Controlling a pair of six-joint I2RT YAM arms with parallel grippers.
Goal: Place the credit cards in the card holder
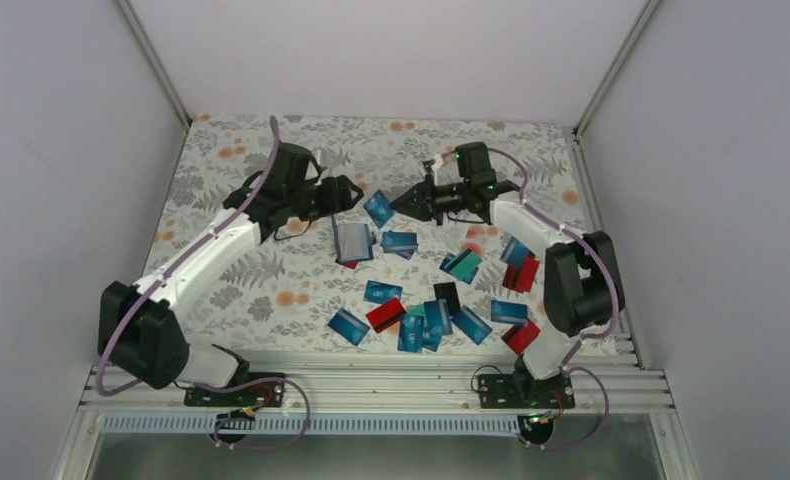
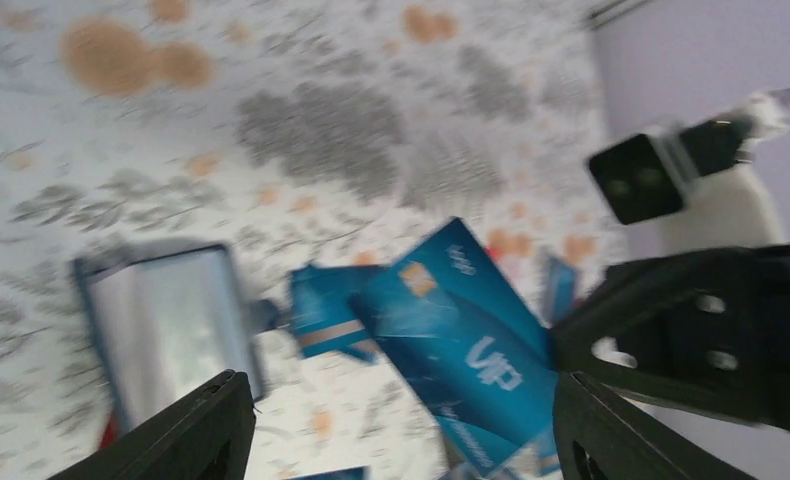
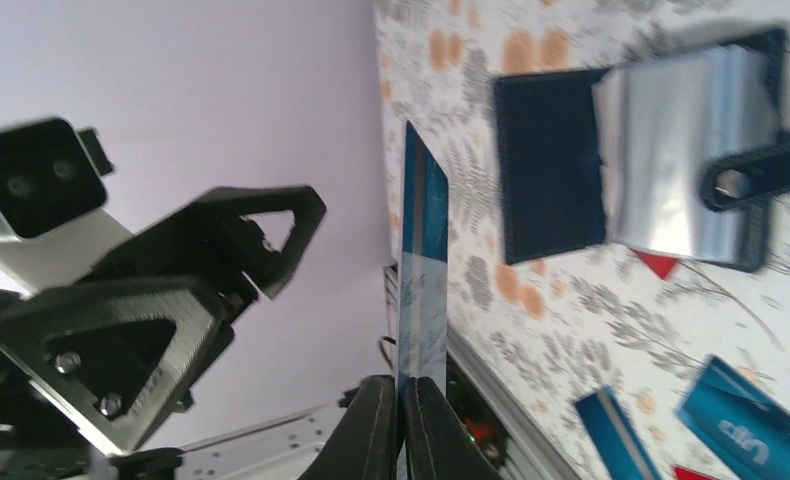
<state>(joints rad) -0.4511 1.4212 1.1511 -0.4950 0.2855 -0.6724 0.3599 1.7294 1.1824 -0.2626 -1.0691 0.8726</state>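
Pinching blue card point(image 3: 423, 260) on edge, our right gripper point(image 3: 403, 400) has fingers clamped tight on it. Our left gripper point(image 1: 355, 193) sits just beside card, fingers wide apart, holding nothing. Holder point(image 1: 353, 242) lies open on flowery table point(image 1: 231, 290), near both grippers. We see other cards point(image 1: 426, 322) scattered toward front, some close to holder.

Mostly blue and teal, some red and one black for the cards point(image 1: 472, 324), navy with silvery inside for the holder point(image 1: 353, 242), grey-and-orange floral print across the white table point(image 1: 301, 290).
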